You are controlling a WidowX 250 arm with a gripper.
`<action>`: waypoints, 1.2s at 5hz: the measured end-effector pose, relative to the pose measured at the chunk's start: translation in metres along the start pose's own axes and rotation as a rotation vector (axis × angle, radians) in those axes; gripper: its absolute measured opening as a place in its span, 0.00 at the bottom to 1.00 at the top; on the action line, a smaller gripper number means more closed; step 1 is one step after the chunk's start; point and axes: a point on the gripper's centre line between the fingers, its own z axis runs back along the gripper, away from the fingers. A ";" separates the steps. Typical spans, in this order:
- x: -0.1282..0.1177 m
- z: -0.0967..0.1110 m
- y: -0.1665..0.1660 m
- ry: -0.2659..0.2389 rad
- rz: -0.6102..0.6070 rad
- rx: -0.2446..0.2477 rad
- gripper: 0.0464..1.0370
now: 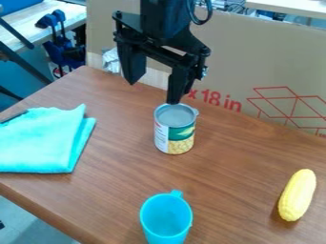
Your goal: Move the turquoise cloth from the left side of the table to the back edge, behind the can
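**Open claw poised over a can, rim contact uncertain**

Claw (152, 93) upper centre of frame, empty, its two fingers spread wide. Nearest thing: an upright can (175, 128) with a corn label, mid-frame. The finger nearer the right of frame ends right at the can's back rim; whether it touches, I cannot tell from here.

Risks, as I judge them. The claw looks off-centre, most of its gap lying up and left of the can. Straight down from there, one fingertip could strike the lid or catch the rim, tipping the can. A sideways nudge could slide it. The yellow corn cob (297, 195), lower right, is rounded and might roll if knocked.

Edges: the worktop's (235, 157) back edge runs behind the can, with a cardboard panel (255, 62) beyond it; a backward swing could brush that. The blue cup (166, 219) stands bottom centre, the folded turquoise cloth (45, 138) lies at left.

Room: widest spans of wood run between cloth and can, and from can across to cob. Toward the cup, less.
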 end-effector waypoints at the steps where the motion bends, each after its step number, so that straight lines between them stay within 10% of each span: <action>1: -0.003 -0.006 0.001 0.022 -0.003 0.002 0.96; 4: -0.027 -0.016 0.115 -0.038 0.266 -0.003 0.96; 6: -0.031 -0.059 0.149 0.050 0.388 0.003 0.96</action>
